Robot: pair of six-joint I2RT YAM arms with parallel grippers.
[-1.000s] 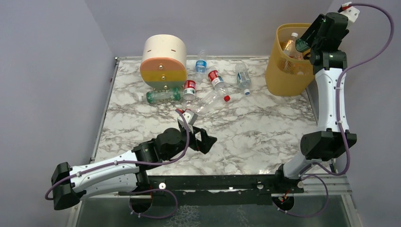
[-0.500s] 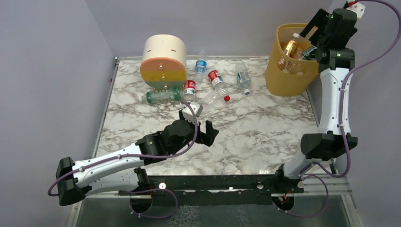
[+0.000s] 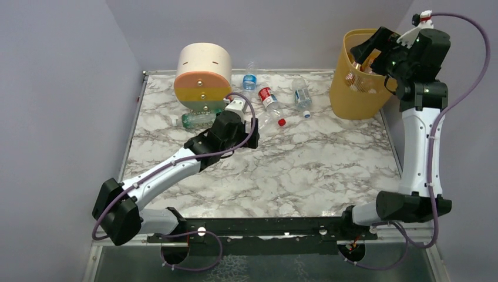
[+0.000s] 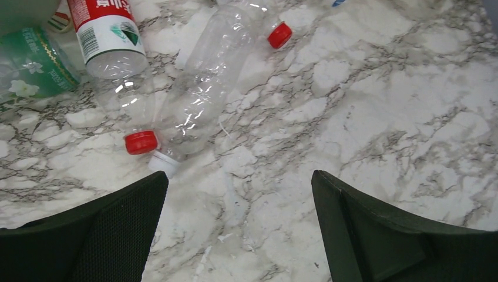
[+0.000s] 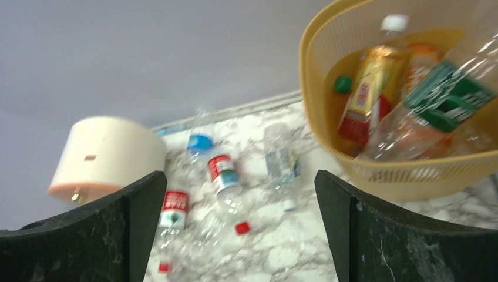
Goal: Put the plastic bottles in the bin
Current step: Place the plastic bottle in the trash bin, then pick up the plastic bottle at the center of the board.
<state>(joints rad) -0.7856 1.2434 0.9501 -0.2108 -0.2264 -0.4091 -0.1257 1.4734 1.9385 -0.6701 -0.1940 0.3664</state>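
**Figure: One bottle dropped in the bin; the left arm moves to the next bottles.**
The right end effector (image 3: 365, 48), which held a green-labelled bottle (image 5: 446, 100) a second ago, now stands wide open and empty above the bin (image 3: 343, 94). That bottle lies inside with a yellow-and-red-labelled bottle (image 5: 367, 88) and others. The left end effector (image 4: 238, 188), jaws spread and empty, has advanced to a label-less clear bottle (image 4: 205, 88) and a red-labelled bottle (image 4: 114, 47) on the table (image 3: 329, 164) near the round drawer unit (image 3: 202, 76). Several bottles still lie outside the bin.

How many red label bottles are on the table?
2. A clear plastic bottle with a red label lies just ahead of the left gripper; a second red label bottle lies farther back. Others may be hidden.
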